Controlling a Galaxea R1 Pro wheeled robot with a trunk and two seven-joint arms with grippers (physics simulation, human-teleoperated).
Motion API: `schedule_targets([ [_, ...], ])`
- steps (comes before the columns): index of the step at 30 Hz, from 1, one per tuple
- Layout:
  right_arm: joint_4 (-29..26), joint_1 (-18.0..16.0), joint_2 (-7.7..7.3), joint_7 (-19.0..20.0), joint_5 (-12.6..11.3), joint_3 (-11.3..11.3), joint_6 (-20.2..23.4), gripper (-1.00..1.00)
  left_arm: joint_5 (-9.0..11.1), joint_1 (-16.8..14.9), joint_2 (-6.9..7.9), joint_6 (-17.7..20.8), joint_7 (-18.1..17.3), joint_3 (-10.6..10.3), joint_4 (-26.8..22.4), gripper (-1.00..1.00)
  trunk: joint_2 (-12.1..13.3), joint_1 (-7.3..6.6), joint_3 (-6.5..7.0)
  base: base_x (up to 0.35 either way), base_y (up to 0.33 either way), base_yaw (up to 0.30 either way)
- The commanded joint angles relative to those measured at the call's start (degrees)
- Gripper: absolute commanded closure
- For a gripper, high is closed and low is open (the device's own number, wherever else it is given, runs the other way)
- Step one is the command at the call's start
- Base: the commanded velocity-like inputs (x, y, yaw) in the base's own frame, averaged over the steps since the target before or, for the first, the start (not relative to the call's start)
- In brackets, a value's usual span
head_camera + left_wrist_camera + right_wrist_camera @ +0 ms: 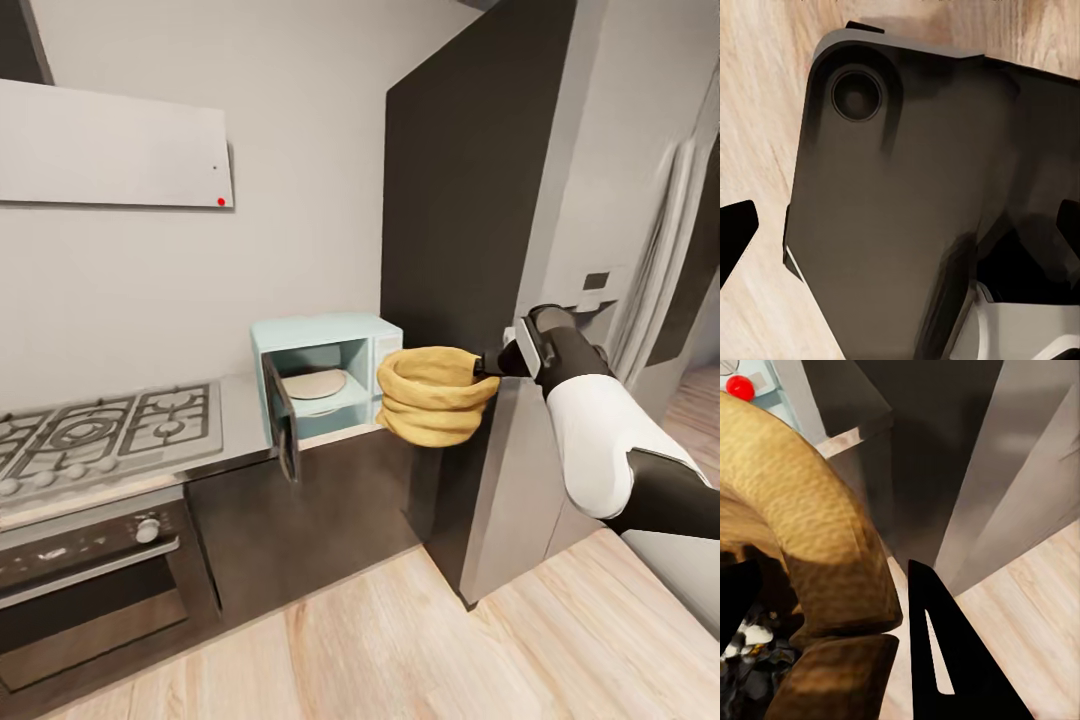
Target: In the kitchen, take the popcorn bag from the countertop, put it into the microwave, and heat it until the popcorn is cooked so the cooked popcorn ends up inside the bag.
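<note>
**Bag held beside the open microwave**

Your popcorn bag (436,394) hangs in the air just right of the microwave (326,382), rim pinched by the right gripper (487,365). The microwave door (282,420) swings out leftward over the countertop (245,425) edge. Your left gripper is open and empty.

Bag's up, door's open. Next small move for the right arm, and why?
Probably carry the popcorn bag left, into the microwave cavity. The right gripper pinches its rim; the bag hangs in front of the control panel, beside the opening, and the door is swung open.
</note>
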Motion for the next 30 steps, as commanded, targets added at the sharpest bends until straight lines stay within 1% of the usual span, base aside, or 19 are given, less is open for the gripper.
schedule_targets([
  [1,-0.04,-0.05,0.06,0.39,0.41,-0.30,0.17,1.00,0.34,0.00,-0.01,-0.08,0.00,0.06,-0.04,-1.00,-0.04,0.01,-0.06,0.000,0.200,-0.011],
  [12,-0.20,-0.05,-0.05,0.45,0.41,-0.38,0.17,1.00,0.34,0.03,-0.01,-0.08,0.00,0.06,-0.05,-1.00,-0.04,0.01,-0.06,0.000,0.313,-0.001],
  [16,-2.20,-0.05,-0.02,0.45,0.41,-0.57,0.17,1.00,0.34,0.02,-0.01,-0.08,0.00,0.06,-0.01,-1.00,-0.04,0.01,-0.06,0.000,0.284,0.000],
  [17,-2.75,-0.05,0.03,0.45,0.43,-0.95,0.17,1.00,0.34,0.02,-0.01,-0.08,0.00,0.06,-0.02,-1.00,-0.04,0.01,-0.06,0.000,0.180,0.000],
  [19,-3.53,-0.05,0.08,0.23,0.53,-3.73,0.17,1.00,0.34,0.03,-0.01,-0.08,0.00,0.06,-0.04,-1.00,-0.04,0.01,-0.06,0.000,0.063,0.000],
  [20,-3.63,-0.05,0.19,0.16,0.59,-4.38,0.17,1.00,0.34,0.03,-0.01,-0.08,0.00,0.06,-0.04,-1.00,-0.04,0.01,-0.06,0.000,0.022,0.000],
  [24,-3.57,-0.05,0.61,-0.03,0.74,-4.92,0.17,1.00,0.34,0.03,-0.01,-0.08,0.00,0.06,-0.02,-1.00,-0.04,0.01,-0.06,0.000,0.006,0.000],
  [27,-3.34,-0.05,0.68,-1.90,0.76,-4.89,0.17,1.00,0.34,0.01,-0.01,-0.08,0.00,0.06,-0.02,-1.00,-0.04,0.01,-0.06,0.000,0.000,0.000],
  [30,-3.26,-0.05,0.64,-2.49,0.76,-4.89,0.17,1.00,0.34,0.01,-0.01,-0.08,0.00,0.06,-0.03,-1.00,-0.04,0.01,-0.06,0.000,0.000,0.000],
])
